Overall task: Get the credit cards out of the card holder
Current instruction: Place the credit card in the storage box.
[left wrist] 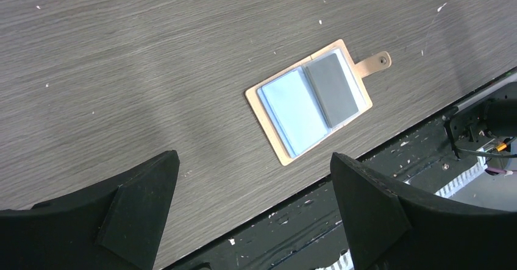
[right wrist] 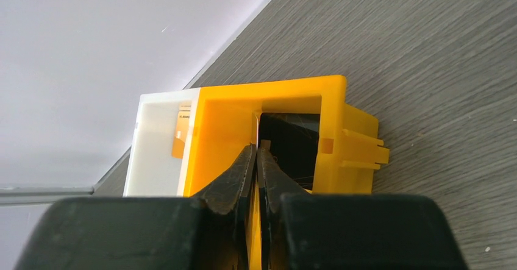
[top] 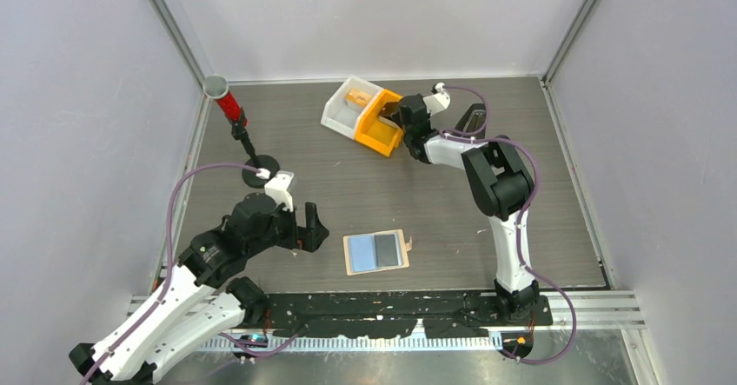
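Observation:
The tan card holder lies open near the table's front edge, its small tab to the right. Two credit cards sit in it, a light blue card and a grey card. An orange box lies in the white bin. My left gripper hangs wide open and holds nothing, just left of the holder. My right gripper is shut, its tips at the mouth of the orange bin. Something dark lies inside that bin.
The white and orange bins stand side by side at the back centre. A red and grey cylinder on a black stand is at the back left. A black case lies behind the right arm. Grey walls enclose three sides.

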{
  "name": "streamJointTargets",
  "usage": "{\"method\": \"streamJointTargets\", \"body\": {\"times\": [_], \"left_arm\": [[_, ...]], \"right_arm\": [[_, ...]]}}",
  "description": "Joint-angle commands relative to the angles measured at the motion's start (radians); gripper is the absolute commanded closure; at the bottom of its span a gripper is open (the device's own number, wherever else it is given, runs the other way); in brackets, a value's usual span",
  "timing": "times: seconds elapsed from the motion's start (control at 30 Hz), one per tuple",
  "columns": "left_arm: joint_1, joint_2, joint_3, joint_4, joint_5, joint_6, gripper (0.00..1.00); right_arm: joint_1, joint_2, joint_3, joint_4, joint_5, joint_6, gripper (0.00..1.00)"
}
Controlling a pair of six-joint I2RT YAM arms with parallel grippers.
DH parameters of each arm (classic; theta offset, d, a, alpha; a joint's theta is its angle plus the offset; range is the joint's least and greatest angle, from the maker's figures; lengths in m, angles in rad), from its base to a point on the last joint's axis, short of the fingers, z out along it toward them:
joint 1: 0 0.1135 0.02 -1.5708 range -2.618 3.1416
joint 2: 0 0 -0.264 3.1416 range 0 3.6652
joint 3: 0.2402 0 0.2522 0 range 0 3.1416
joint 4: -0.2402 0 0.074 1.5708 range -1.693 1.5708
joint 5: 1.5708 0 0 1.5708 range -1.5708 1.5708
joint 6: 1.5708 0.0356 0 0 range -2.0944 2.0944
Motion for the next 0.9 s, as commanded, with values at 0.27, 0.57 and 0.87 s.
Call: {"method": "streamJointTargets", "body": {"times": [0.27, 0.57, 0.87], "left_arm": [[0.002, -0.037, 0.027, -0.015, -0.002, -0.008, 0.01], [0.002, 0.003, -0.004, 0.015, 0.09, -0.08, 0.01], [0.002, -0.014, -0.077, 0.026, 0.101, -0.155, 0.05]], "right_arm": [[-0.003, -0.054, 0.106, -0.094, 0.089, -0.069, 0.72], [-0.003, -0.148, 0.211, -0.306, -0.054, -0.225, 0.62], [0.025, -0.329, 0.081, -0.51, -0.343, -0.253, 0.58]]}}
